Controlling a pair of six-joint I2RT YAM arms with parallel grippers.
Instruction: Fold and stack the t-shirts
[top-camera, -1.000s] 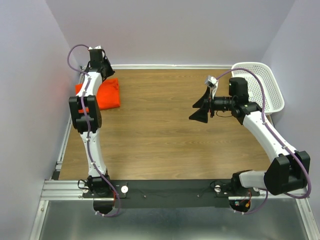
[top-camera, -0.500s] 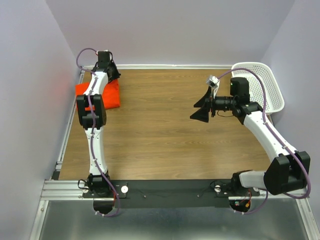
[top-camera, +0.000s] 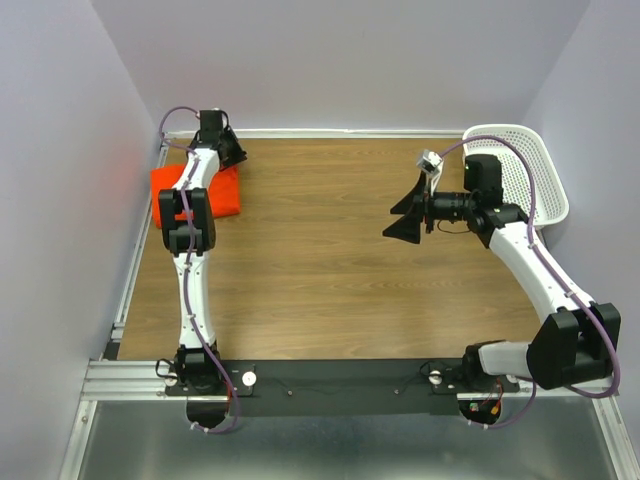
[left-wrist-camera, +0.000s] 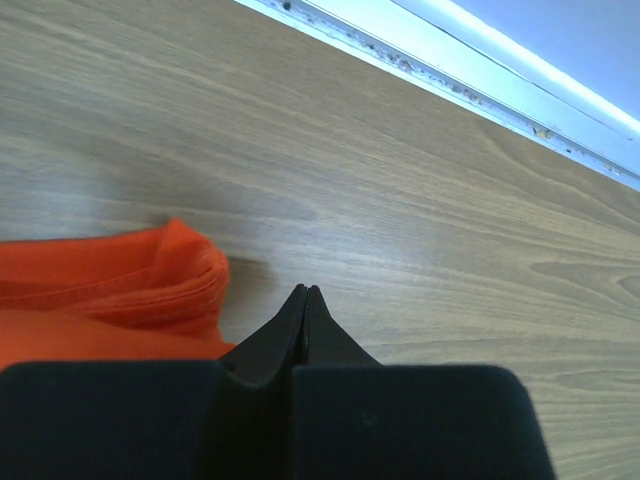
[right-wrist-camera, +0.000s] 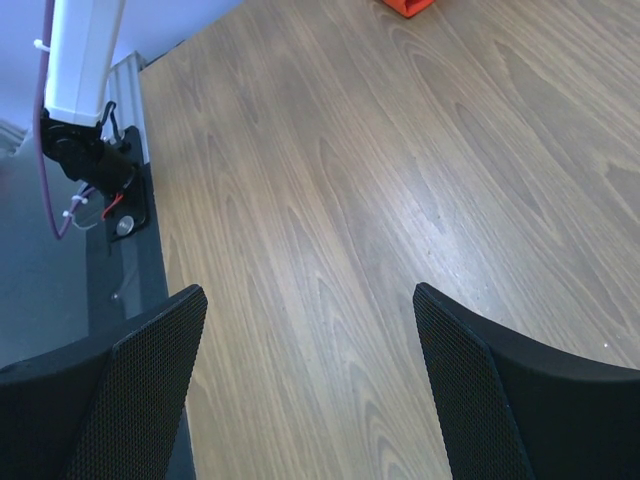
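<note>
Orange-red t-shirt (top-camera: 225, 195) lies folded in the upper left of the top view, near the table's far-left corner. It is prob. parked there to keep the middle free. Left gripper (top-camera: 228, 150) sits at its far edge. Right gripper (top-camera: 403, 215) hangs mid-air right of centre and looks to be waiting. White basket (top-camera: 545, 150) is at upper right. Count: 1 orange pile (no. of layers can't be told), 1 basket, 2 arms.

Left wrist view: left gripper (left-wrist-camera: 305, 292) has its fingers pressed together on nothing, tips over the bare wood table (left-wrist-camera: 420, 180), just beside the t-shirt (left-wrist-camera: 150, 280) at lower left. Prob. set to nudge or tidy, not grab.

Right wrist view: right gripper (right-wrist-camera: 307, 295) has its fingers wide apart w/ nothing btwn them and bare wood below. A t-shirt (right-wrist-camera: 405, 5) corner shows at the top edge, well apart.
</note>
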